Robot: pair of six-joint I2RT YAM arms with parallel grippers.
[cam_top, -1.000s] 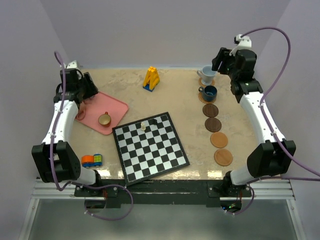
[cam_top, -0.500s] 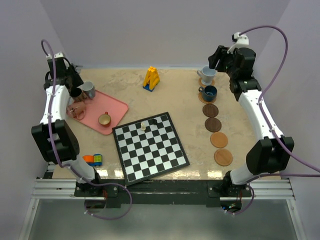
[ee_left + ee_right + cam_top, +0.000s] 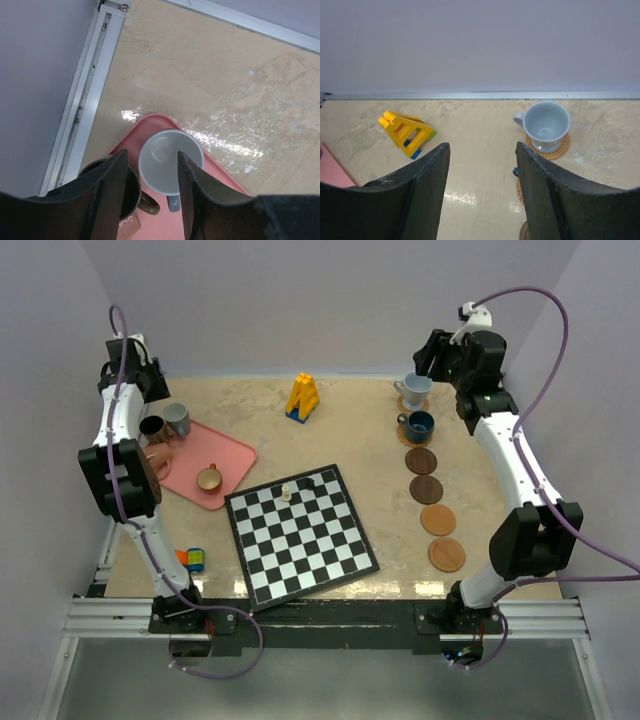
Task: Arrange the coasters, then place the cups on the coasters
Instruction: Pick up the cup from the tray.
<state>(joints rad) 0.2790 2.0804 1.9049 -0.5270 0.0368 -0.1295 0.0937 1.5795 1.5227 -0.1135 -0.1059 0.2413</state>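
On the pink tray (image 3: 232, 453) stand a grey cup (image 3: 178, 418), a black cup (image 3: 153, 428), a coppery pink cup (image 3: 156, 455) and a tan cup (image 3: 209, 478). My left gripper (image 3: 152, 155) hangs open well above the grey cup (image 3: 162, 162), the black cup (image 3: 131, 192) beside its left finger. At the far right, a pale blue cup (image 3: 415, 388) and a teal cup (image 3: 418, 424) each sit on a coaster. Several bare coasters (image 3: 426, 488) run toward the front. My right gripper (image 3: 482, 146) is open and empty, high up, with the pale blue cup (image 3: 547, 122) ahead on its right.
A chessboard (image 3: 300, 535) with two small pieces (image 3: 286, 490) lies at the middle front. A yellow block toy (image 3: 302, 397) stands at the back centre. A small orange and blue toy (image 3: 190, 559) lies near the front left. Walls close in the back and sides.
My left arm has sunk a little and moved toward the far left corner, coming above the grey and black cups, and its jaws have narrowed slightly. The right arm has barely shifted.
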